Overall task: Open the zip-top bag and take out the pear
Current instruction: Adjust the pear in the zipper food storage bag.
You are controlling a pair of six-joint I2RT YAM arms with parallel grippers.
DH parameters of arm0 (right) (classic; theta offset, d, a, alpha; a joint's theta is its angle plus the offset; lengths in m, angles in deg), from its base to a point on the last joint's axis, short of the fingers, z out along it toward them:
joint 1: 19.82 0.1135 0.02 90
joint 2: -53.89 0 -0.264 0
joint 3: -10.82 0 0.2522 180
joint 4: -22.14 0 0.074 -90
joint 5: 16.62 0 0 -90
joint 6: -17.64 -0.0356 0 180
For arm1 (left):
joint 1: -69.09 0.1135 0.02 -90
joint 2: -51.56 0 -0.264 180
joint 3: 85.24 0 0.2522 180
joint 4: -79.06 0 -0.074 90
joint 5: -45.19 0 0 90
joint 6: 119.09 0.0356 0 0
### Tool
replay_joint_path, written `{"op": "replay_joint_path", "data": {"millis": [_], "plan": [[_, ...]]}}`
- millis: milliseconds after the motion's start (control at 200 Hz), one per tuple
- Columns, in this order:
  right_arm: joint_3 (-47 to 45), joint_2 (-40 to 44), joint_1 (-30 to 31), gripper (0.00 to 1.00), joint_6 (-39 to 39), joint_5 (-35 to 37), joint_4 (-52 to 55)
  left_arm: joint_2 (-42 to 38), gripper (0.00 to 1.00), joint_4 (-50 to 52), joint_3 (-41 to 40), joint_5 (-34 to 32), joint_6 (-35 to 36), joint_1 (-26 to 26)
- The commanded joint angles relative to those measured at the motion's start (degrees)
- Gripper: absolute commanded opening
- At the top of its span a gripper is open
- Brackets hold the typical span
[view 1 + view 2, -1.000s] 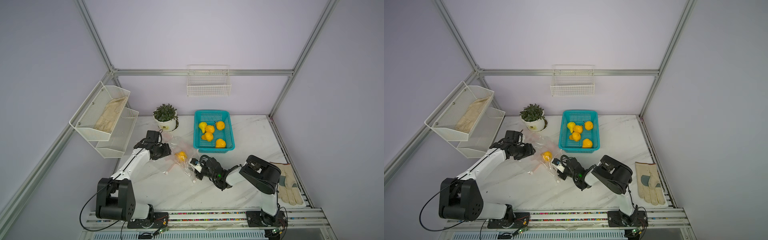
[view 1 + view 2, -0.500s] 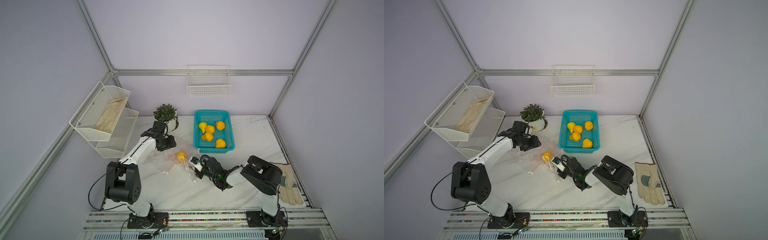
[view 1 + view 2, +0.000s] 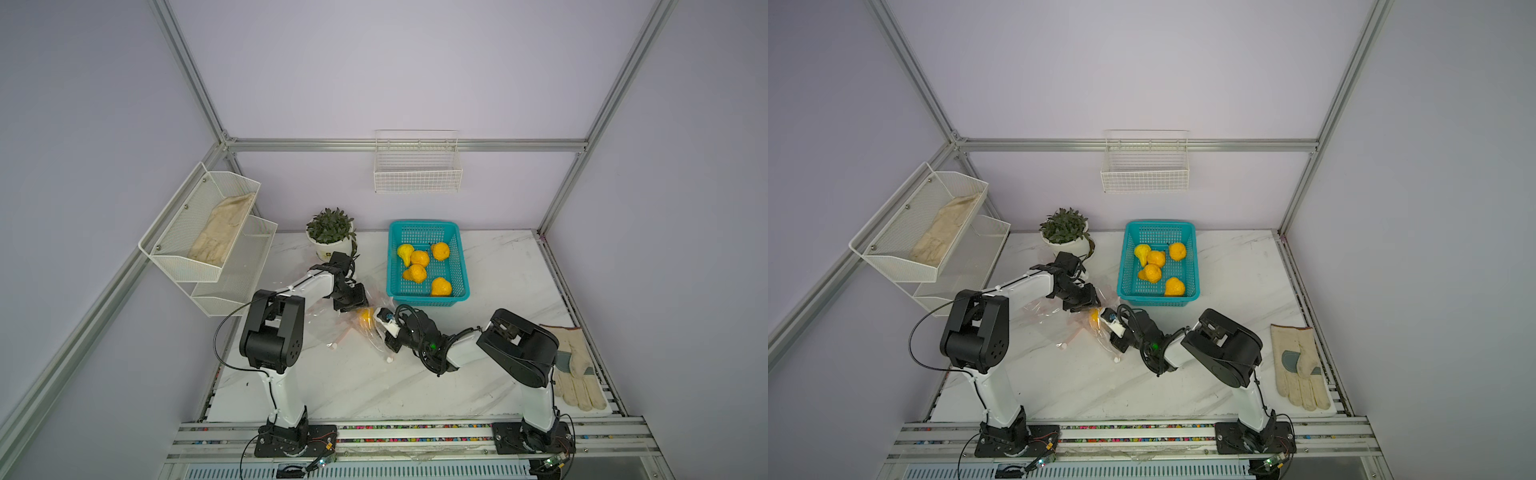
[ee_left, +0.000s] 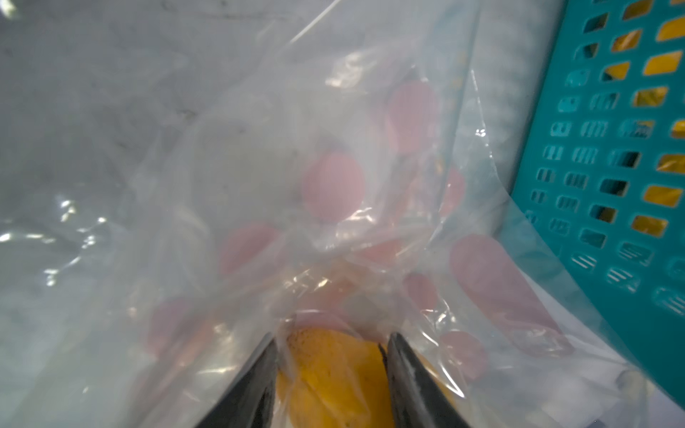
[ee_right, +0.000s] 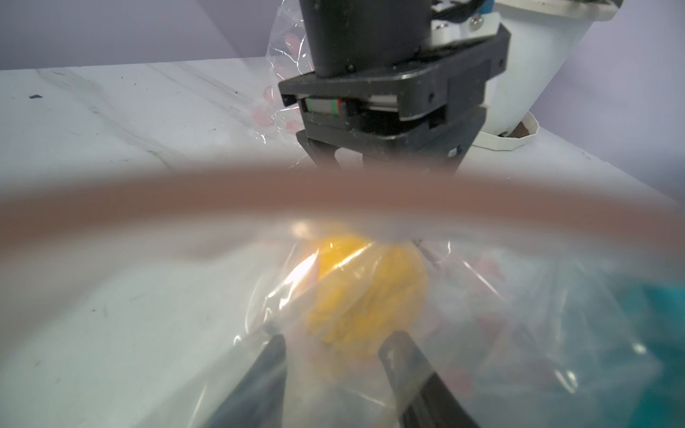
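The pear (image 4: 333, 374) lies inside the zip-top bag (image 4: 259, 178) on the counter (image 3: 498, 266). The left tool (image 4: 331, 346) straddles it through the film — you cannot tell whether it pinches. The right tool (image 5: 335, 346) faces it from the opposite side, jaws spread — pear just ahead of its tips.

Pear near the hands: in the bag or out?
In. Both wrist views show the pear behind the bag's clear film.
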Motion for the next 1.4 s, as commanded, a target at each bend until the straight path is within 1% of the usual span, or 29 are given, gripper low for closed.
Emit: {"op": "replay_joint_path", "data": {"millis": [0, 80, 175, 280, 450, 545, 650, 785, 825, 885, 940, 990, 1060, 1220, 1320, 1390], "plan": [[2.89, -2.52, 0.02, 0.57, -0.97, -3.86, 2.31, 0.23, 0.35, -1.45, -1.92, 2.41, 1.28, -0.87], [3.75, -3.8, 0.04, 0.7, -1.9, -4.47, 2.26, 0.2, 0.27, -2.35, -3.59, 2.74, 0.97, -1.13], [4.66, -4.91, -0.13, 0.78, -2.97, -4.33, 1.7, 0.13, 0.2, -3.33, -5.27, 3.3, 0.8, -1.61], [6.0, -6.4, -0.21, 0.82, -4.17, -3.48, 1.05, 0.45, 0.14, -4.05, -6.55, 4.01, 1.06, -2.71], [7.89, -8.12, -0.27, 0.86, -7.84, 5.22, -1.25, 0.9, 0.04, -4.54, -8.12, 5.35, 1.61, -4.58], [9.3, -9.43, -0.32, 0.87, -9.34, 5.4, -1.47, 0.18, 0.02, -5.71, -9.68, 6.46, 1.44, -5.22], [9.64, -10.2, -0.38, 0.84, -10.38, 3.97, -0.98, -0.51, 0.0, -7.08, -11.12, 7.87, 0.89, -5.33], [9.36, -10.33, -0.44, 0.83, -11.61, 4.29, 0.32, -0.24, 0.0, -10.66, -12.75, 14.43, 0.06, -5.33], [8.88, -9.89, -0.48, 0.81, -11.49, 3.85, 0.28, -0.21, 0.0, -11.15, -13.2, 15.29, -0.13, -5.28], [7.59, -8.25, -0.42, 0.75, -11.0, 3.75, -0.11, -0.52, 0.0, -11.15, -14.07, 13.54, -0.35, -5.24], [5.78, -6.24, -0.48, 0.64, -10.44, 3.66, -0.2, -1.08, 0.0, -10.7, -14.85, 10.73, -0.49, -4.55], [3.96, -3.86, -0.48, 0.54, -10.04, 3.65, -0.12, -1.33, 0.0, -10.58, -15.48, 9.5, -0.82, -3.17], [1.36, -0.49, -0.45, 0.48, -9.8, 3.47, 0.94, -1.59, 0.0, -10.52, -16.4, 7.98, -1.11, -0.56], [-4.42, 7.91, -0.47, 0.47, -9.64, 1.92, 5.81, -1.52, 0.0, -9.64, -17.0, 5.38, 0.22, 4.44], [-7.26, 12.09, -0.46, 0.47, -9.58, 1.38, 9.36, -0.53, 0.0, -8.83, -16.58, 4.82, 0.91, 5.99], [-8.9, 14.15, -0.49, 0.5, -9.6, 1.27, 11.64, -0.11, 0.0, -8.82, -16.35, 4.64, 0.74, 6.18]]}}
